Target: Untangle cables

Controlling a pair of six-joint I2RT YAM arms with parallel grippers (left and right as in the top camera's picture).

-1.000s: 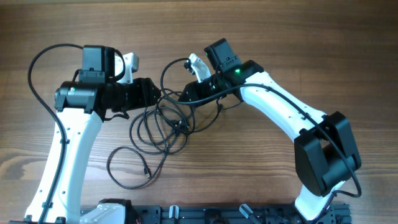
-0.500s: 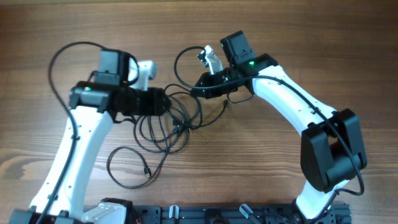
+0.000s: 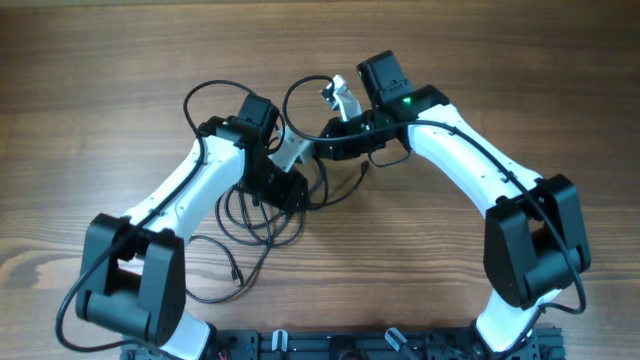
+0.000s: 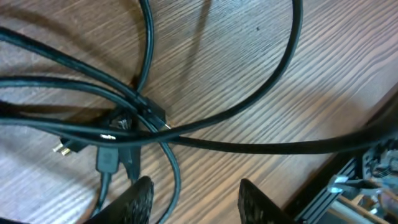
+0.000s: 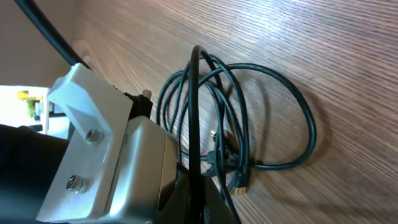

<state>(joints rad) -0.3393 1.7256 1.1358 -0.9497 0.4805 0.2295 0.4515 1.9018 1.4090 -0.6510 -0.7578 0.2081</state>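
Note:
The cables (image 3: 268, 212) lie in a black tangle at the table's middle, with one loop (image 3: 205, 272) trailing to the front left. My left gripper (image 3: 287, 188) hangs over the tangle's right side. Its fingers (image 4: 140, 194) stand open just above the wood, and one thin strand (image 4: 176, 180) runs loose between them, near the left finger. A knot of crossing cords (image 4: 144, 117) and a plug (image 4: 106, 159) lie just ahead. My right gripper (image 3: 327, 148) is shut on a cable (image 5: 195, 112) that rises taut from the coils (image 5: 273, 118); a gold-tipped plug (image 5: 243, 184) lies beside it.
The left arm's thick supply cable (image 3: 212, 94) arches behind its wrist, and a thin loop (image 3: 298, 100) curls near the right wrist. The left arm's housing (image 5: 93, 130) fills the left of the right wrist view. A black rail (image 3: 330, 345) runs along the front edge.
The left arm has swung right and turned so that its gripper sits over the tangle, fingers narrower than before. The right gripper shut on a cable and shifted slightly at about the same height.

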